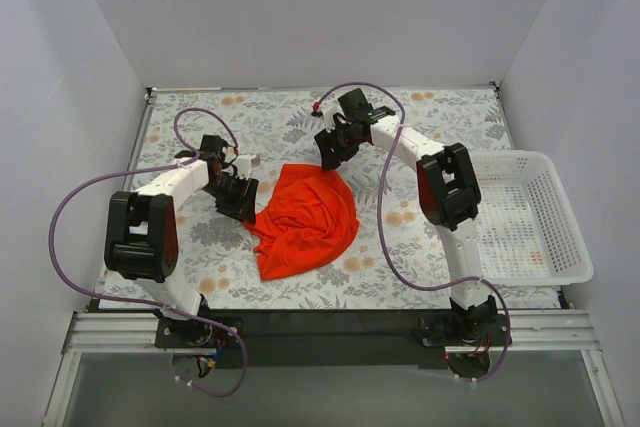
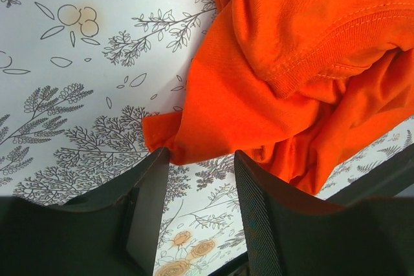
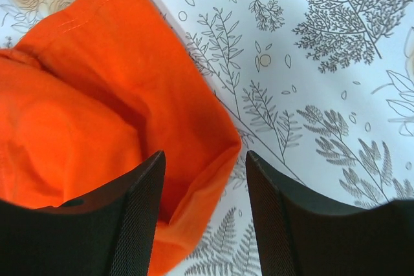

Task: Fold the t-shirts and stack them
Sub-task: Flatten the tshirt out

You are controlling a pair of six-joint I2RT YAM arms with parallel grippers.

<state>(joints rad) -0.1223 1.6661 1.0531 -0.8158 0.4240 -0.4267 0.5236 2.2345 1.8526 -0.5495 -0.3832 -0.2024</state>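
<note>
1. At the centre of the floral mat (image 1: 270, 117), the orange-red t-shirt (image 1: 305, 219) lies in a crumpled, bunched heap. It is neither spread flat nor folded.
2. The left gripper (image 1: 238, 199) sits low at the shirt's left edge, just above the mat.
3. In the left wrist view, its two fingers (image 2: 152, 185) stand apart. A hemmed corner of the cloth lies right at their tips, and bare mat shows through the gap between them, so the cloth is not clamped.
4. The right gripper (image 1: 330, 155) sits at the shirt's far edge, pointing down at the cloth.
5. In the right wrist view, its fingers (image 3: 139, 211) also stand apart. A fold of the shirt lies in the gap between them, with neither finger pressed onto it.
6. A white plastic basket (image 1: 520, 277) rests at the right side of the mat — beside the right arm and well apart from the shirt.
</note>
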